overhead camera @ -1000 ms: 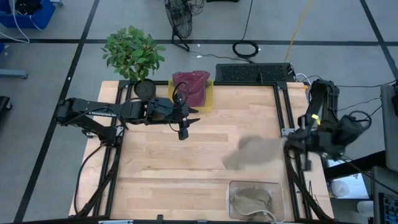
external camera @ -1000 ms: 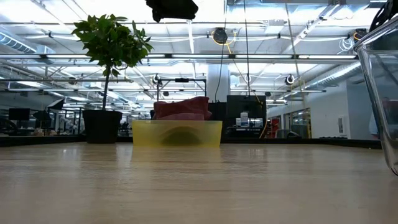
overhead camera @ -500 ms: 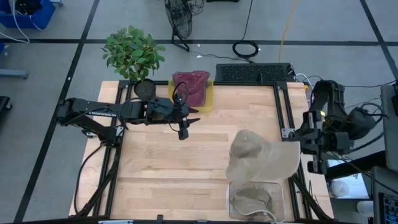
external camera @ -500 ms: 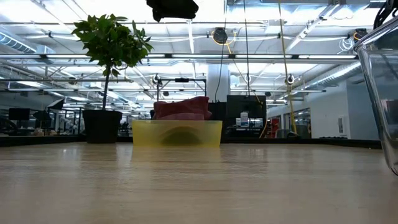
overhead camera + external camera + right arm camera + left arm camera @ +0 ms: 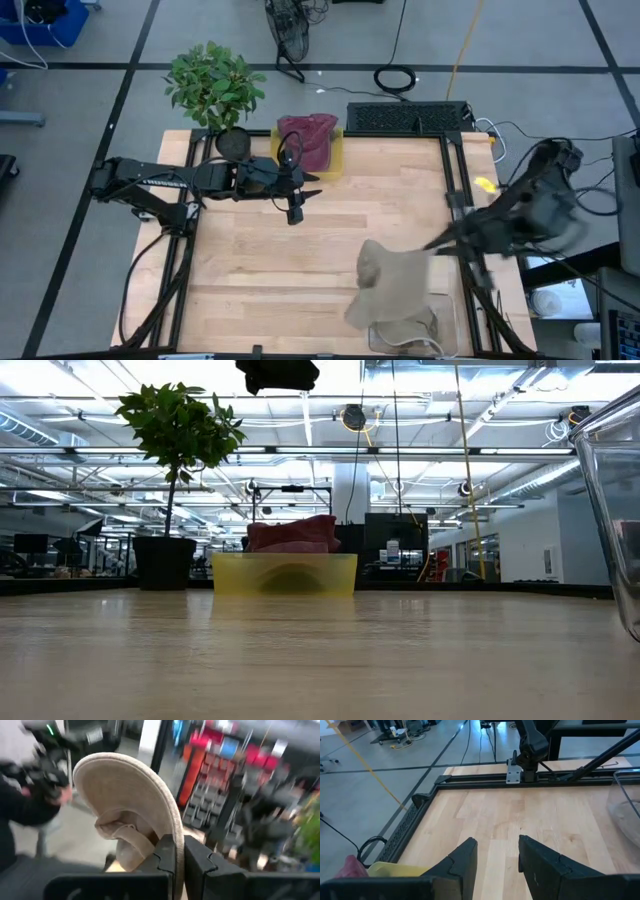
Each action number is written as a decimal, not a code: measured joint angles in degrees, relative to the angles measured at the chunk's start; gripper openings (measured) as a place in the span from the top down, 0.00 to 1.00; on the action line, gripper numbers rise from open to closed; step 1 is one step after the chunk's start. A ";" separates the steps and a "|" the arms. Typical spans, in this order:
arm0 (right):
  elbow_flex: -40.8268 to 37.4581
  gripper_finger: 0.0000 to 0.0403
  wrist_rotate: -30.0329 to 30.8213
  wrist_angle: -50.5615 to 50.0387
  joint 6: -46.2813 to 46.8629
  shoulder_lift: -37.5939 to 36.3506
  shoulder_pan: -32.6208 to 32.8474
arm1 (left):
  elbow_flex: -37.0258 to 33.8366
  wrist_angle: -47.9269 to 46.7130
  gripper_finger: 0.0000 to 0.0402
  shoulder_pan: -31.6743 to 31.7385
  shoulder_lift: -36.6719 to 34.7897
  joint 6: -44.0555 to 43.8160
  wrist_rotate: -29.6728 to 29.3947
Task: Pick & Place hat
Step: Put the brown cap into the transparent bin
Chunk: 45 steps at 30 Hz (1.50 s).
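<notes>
A beige hat (image 5: 388, 287) hangs from my right gripper (image 5: 428, 250) above the near right part of the table, partly over a clear container (image 5: 442, 318). In the right wrist view the hat (image 5: 125, 810) fills the middle, with my right gripper (image 5: 178, 857) shut on its brim. My left gripper (image 5: 295, 207) hovers open above the table's far middle, next to a yellow bin (image 5: 337, 152) that holds a maroon hat (image 5: 308, 138). The left wrist view shows my left gripper (image 5: 496, 857) open over bare wood. My right gripper pinches the beige hat's brim edge (image 5: 176, 832) between its two fingers. The hat is lifted clear of the table. Its crown (image 5: 127, 845) and the rest of the brim stand out beyond the fingers.
A potted plant (image 5: 213, 88) stands at the table's far left corner, beside the yellow bin. The clear container (image 5: 612, 510) sits at the near right edge with beige cloth inside it. Bare wood (image 5: 260, 270) lies across the middle and near left. A black frame rail (image 5: 457, 190) borders the right side.
My right arm has swung out from the table's right side toward the left and the near edge, carrying the beige hat. The hat has moved from the right middle of the table down toward the clear container and now partly overlaps it. My left arm has kept still.
</notes>
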 joint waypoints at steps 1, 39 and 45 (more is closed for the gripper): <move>1.03 0.99 -2.29 -2.26 1.68 1.10 -2.02 | 0.00 -0.11 0.63 0.00 0.00 0.00 0.00; 4.81 0.98 -31.84 -38.94 59.41 4.22 -15.86 | -0.02 -2.11 0.63 -0.02 0.02 -1.21 0.00; 4.15 0.97 -25.21 -42.48 63.57 4.61 -12.85 | -0.02 -2.11 0.63 0.00 0.02 -1.64 0.00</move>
